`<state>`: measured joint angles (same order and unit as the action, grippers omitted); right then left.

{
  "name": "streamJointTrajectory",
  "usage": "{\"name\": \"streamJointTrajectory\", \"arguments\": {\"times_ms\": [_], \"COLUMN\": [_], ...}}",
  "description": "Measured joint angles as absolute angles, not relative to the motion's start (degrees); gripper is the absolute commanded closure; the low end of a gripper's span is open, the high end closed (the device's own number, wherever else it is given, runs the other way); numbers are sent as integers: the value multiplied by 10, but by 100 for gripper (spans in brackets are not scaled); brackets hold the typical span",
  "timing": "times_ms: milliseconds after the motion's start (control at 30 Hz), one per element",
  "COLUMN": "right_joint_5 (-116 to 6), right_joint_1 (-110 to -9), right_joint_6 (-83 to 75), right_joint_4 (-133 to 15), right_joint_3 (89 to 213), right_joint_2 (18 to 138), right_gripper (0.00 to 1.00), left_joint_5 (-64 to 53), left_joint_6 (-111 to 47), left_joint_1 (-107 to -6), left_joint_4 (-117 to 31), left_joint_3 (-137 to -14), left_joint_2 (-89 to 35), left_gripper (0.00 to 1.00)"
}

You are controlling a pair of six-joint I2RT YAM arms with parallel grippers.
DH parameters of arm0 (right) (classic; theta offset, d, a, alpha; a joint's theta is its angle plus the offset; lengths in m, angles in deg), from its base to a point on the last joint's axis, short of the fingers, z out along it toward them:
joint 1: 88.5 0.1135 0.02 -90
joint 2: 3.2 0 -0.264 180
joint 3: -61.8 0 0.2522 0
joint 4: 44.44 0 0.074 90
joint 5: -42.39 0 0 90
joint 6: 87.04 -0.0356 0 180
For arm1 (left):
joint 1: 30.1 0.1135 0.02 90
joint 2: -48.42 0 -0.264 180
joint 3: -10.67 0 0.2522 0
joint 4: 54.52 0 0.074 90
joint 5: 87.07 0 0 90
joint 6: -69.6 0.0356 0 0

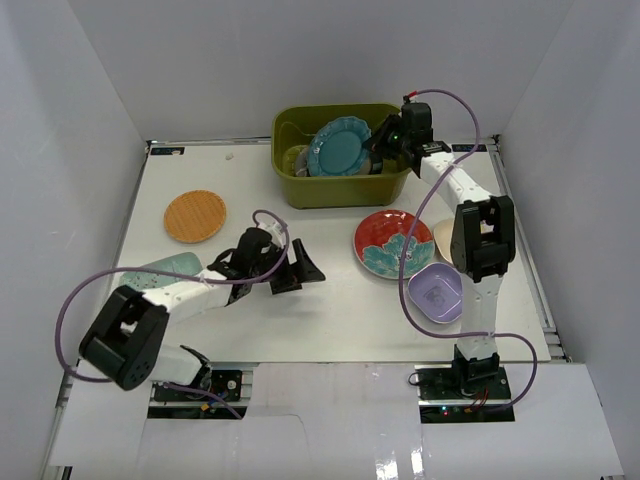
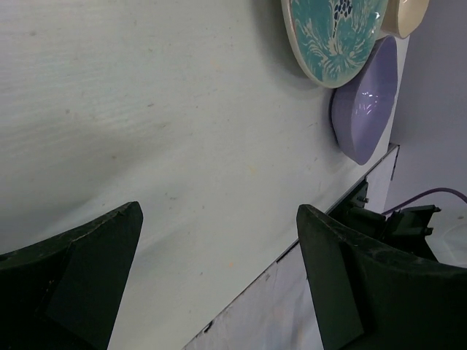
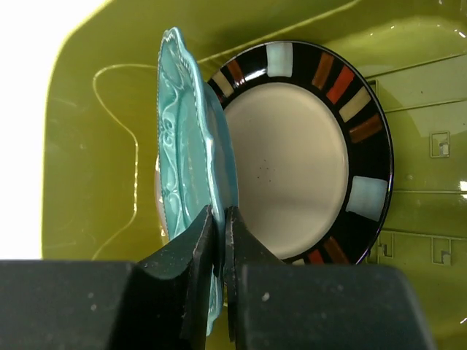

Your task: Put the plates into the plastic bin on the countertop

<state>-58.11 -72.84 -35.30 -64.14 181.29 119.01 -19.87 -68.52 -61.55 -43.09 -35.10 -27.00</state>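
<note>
The olive-green plastic bin (image 1: pixel 345 190) stands at the back of the countertop (image 1: pixel 330 310). My right gripper (image 1: pixel 380 143) reaches into it, shut on the rim of a teal plate (image 1: pixel 340 146) held on edge. In the right wrist view the teal plate (image 3: pixel 190 146) stands upright between the shut right gripper (image 3: pixel 220 219), above a dark-rimmed beige plate (image 3: pixel 292 157) lying in the bin (image 3: pixel 87 146). My left gripper (image 1: pixel 300 268) hovers open over bare countertop, nothing between its fingers (image 2: pixel 87 248).
An orange plate (image 1: pixel 195 215) lies at the left. A red plate with a teal flower (image 1: pixel 393 243), a lavender squarish plate (image 1: pixel 437 293) and a cream plate (image 1: pixel 443 240) lie beside the right arm. A mint oblong plate (image 1: pixel 165 268) sits partly under the left arm.
</note>
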Motion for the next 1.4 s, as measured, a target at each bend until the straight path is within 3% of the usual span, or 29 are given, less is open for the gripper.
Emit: {"name": "streamJointTrajectory", "arguments": {"times_ms": [233,667,833,933,1200,1267,1400], "right_joint_5": [-592,-558,-548,-553,-597,-608,-630], "right_joint_1": [-728,-729,-729,-729,-729,-727,-718], "right_joint_6": [-342,-287,-265,-263,-271,-280,-299], "right_joint_4": [-640,-646,-648,-645,-583,-561,-512], "right_joint_3": [1813,1814,1785,1746,1604,1563,1463], "right_joint_2": [1204,1203,1172,1128,974,936,860], "right_gripper": [69,11,9,2,7,6,6], "left_joint_5": [-163,-120,-112,-108,-91,-84,-73], "left_joint_6": [-713,-753,-765,-774,-794,-797,-810], "left_joint_1": [-665,-705,-709,-710,-710,-710,-710], "left_joint_4": [-503,-589,-629,-654,-688,-693,-707], "left_joint_3": [-424,-550,-571,-586,-614,-618,-623], "left_joint_2": [-402,-578,-615,-638,-686,-695,-708], "left_gripper": [6,11,19,25,53,56,93]}}
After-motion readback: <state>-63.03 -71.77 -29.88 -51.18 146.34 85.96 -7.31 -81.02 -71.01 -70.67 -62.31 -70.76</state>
